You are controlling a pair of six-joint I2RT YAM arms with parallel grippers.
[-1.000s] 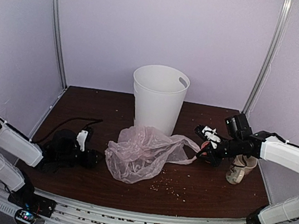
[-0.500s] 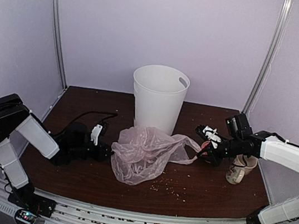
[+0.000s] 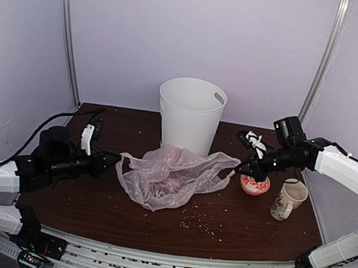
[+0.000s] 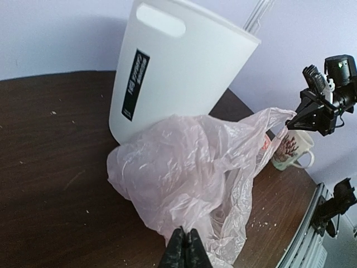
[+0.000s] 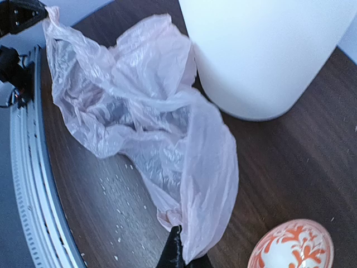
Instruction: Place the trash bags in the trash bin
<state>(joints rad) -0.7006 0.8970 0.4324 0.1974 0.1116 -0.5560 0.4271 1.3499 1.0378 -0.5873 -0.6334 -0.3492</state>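
Pink bag (image 3: 169, 176) before white bin (image 3: 190, 115)

Blocked at back centre by the bin (image 3: 189, 119), tall, mouth facing up. Crossed just in front of it by the bag (image 3: 169, 176), pinched at one end by the left gripper (image 3: 119, 159) and at the other by the right gripper (image 3: 246, 170), sagging onto the table (image 3: 253, 226) between. Crowded on the right by a bowl (image 3: 253, 185) under the right gripper and a mug (image 3: 286, 199) just beside. Passable along the near strip over crumbs (image 3: 202, 226), and left of the bin.
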